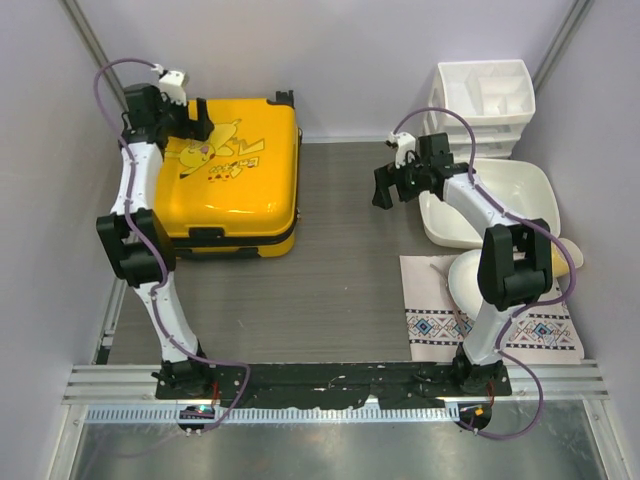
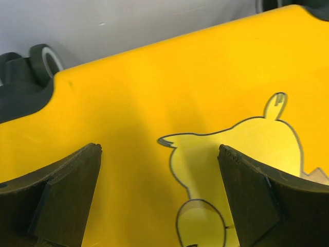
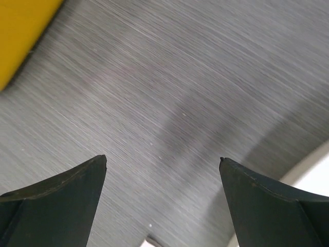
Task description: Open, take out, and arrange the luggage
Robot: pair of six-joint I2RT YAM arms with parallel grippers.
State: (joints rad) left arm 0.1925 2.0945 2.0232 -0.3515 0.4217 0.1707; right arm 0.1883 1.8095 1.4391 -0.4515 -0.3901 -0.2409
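Left gripper (image 1: 203, 128) is hanging with its jaws spread wide over the far left part of the suitcase lid, holding nothing; from the left wrist view its two dark fingers (image 2: 67, 195) are framing the cartoon print, and the gripper (image 2: 158, 148) is showing yellow shell and part of the print between them. Right gripper (image 1: 393, 192) is likewise standing wide open and empty, hovering over bare table right of centre, and the right wrist view is showing the gripper (image 3: 162, 158) with nothing but grey surface between its fingers. The grey table (image 1: 340, 250) is carrying everything. The luggage (image 1: 235, 185), the biggest thing on it, is lying flat and closed at the far left, printed lid facing up, its black zipper band running along the near and right sides and its black wheels (image 1: 280, 97) pointing to the far wall; two wheels are showing in the left wrist view, and a yellow corner of the luggage (image 3: 20, 31) is peeking into the top left of the right wrist view. A patterned cloth (image 1: 440, 325) is lying at the near right. A white basin (image 1: 535, 190) is sitting at the right, just far of the cloth. A white drawer organizer (image 1: 485, 95) is standing in the far right corner, just behind the basin. A smaller white dish (image 1: 462, 285) is resting on the cloth, partly hidden by the right arm.
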